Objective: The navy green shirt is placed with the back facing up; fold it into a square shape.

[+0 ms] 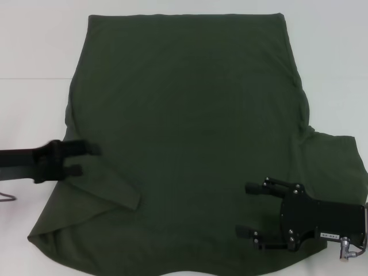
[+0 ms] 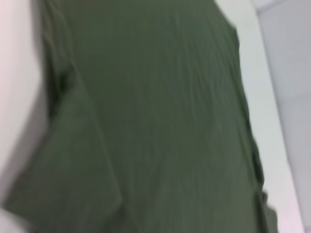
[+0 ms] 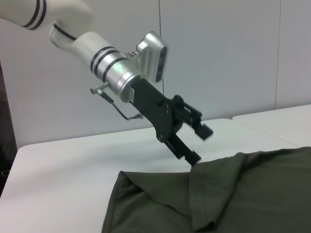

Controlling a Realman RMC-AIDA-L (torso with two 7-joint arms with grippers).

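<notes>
- While the navy green shirt (image 1: 190, 132) is lying spread across the white table (image 1: 34, 40), back up, its left sleeve (image 1: 109, 184) is already sitting folded inward over the body, and the right sleeve (image 1: 336, 164) is lying flat outward.
- The left gripper (image 1: 77, 159) is hanging at the shirt's left edge, jaws spread and holding nothing, as the right wrist view confirms (image 3: 197, 143).
- The right gripper (image 1: 253, 210) is hovering over the near right part of the cloth, jaws spread wide and empty.
- The fabric is looking light, limp and wrinkle-prone, so it is likely sagging and dragging when lifted.
- Pinching a seamed edge, such as the right sleeve hem or shoulder seam, is probably giving the surest hold.
</notes>
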